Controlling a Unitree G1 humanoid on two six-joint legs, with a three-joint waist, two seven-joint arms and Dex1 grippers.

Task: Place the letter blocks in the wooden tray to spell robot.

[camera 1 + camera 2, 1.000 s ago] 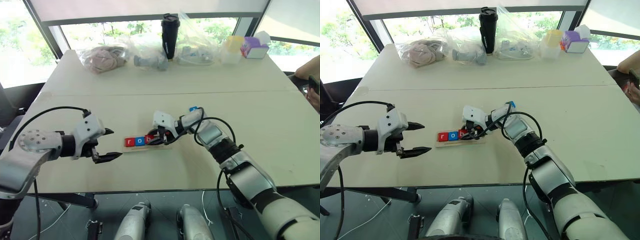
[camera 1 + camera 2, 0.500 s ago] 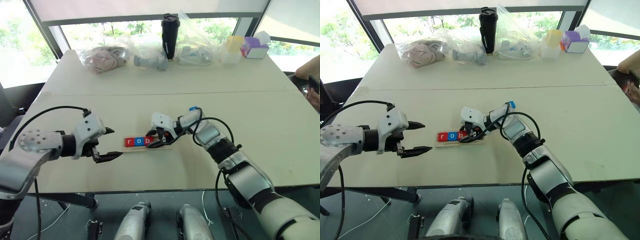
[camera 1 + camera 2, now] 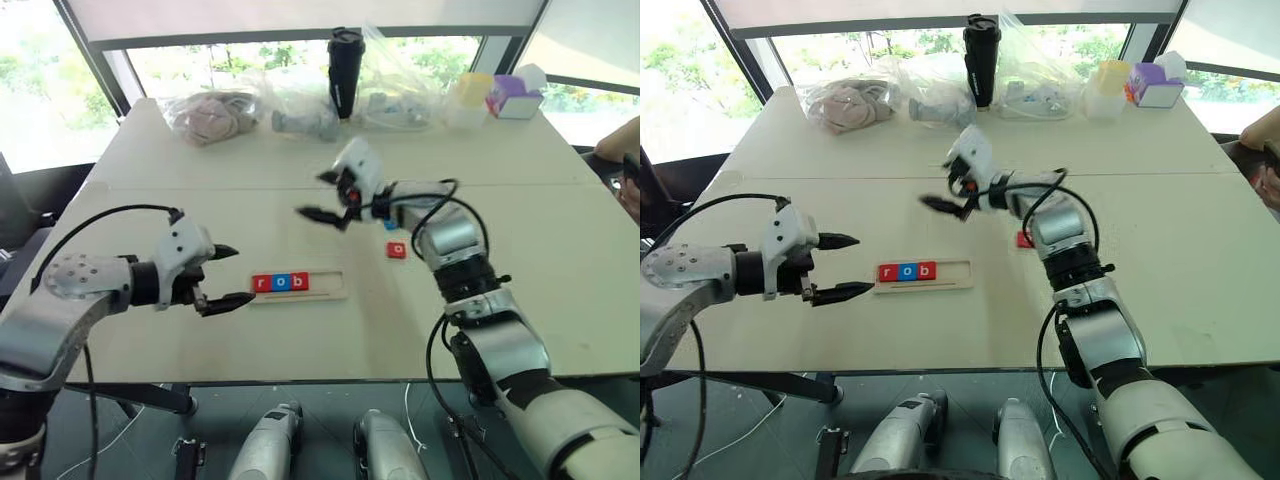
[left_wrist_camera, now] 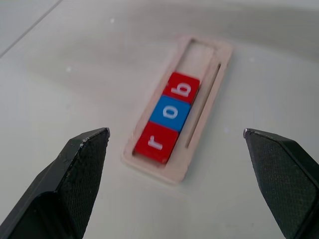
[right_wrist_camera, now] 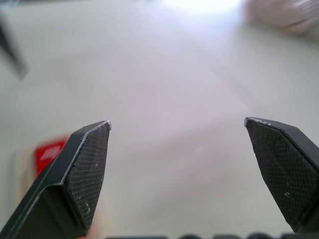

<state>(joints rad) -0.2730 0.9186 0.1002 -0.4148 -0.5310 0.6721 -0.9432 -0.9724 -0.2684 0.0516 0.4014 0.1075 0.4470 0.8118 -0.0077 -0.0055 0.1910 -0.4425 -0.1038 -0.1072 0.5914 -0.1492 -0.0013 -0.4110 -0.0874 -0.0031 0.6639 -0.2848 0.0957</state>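
A lab or office test room — a big pale table (image 3: 520, 300) beneath wide windows (image 3: 250, 55) onto trees, with a row of clutter along its far edge: plastic bags (image 3: 215, 115), a black tumbler (image 3: 342, 72), a tissue box (image 3: 512, 97).

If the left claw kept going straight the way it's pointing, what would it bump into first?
Probably the wooden tray. The left claw is open and looks along its fingers at the tray's near end, where the red r block sits. Depth is hard to judge, but nothing lies between.
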